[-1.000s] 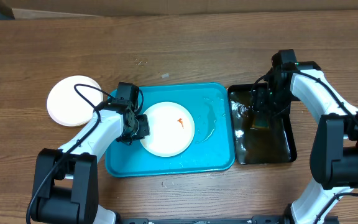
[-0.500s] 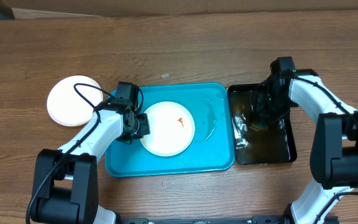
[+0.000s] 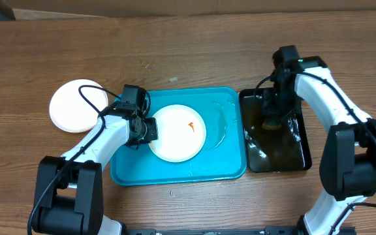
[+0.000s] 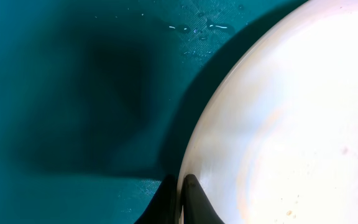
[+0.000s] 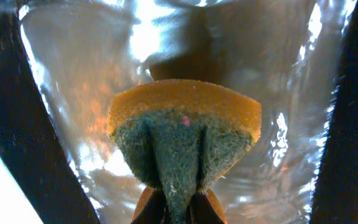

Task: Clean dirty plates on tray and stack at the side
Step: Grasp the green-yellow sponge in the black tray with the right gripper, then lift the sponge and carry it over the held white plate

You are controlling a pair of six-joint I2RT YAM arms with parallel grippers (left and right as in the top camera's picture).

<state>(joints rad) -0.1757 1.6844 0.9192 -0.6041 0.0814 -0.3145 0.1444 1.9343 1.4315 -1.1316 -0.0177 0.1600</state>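
Far left on the table [image 3: 188,46] sat the pile [image 3: 77,114]. Looked like one plate, maybe two stacked, couldn't tell. Next over, the left gripper [image 3: 150,128] was clamped on the left rim of the plate [image 3: 178,134] lying in the tray [image 3: 230,163], one red smear [image 3: 190,126] on it. My guess is it's stiff, light and slick from the wet, so the rim is the only sensible hold. Further right was one black tray [image 3: 307,153] of murky water [image 3: 276,153]. Over it the right gripper [image 3: 272,116] pinched the one sponge [image 5: 185,124], soft and soggy, folding in the squeeze.
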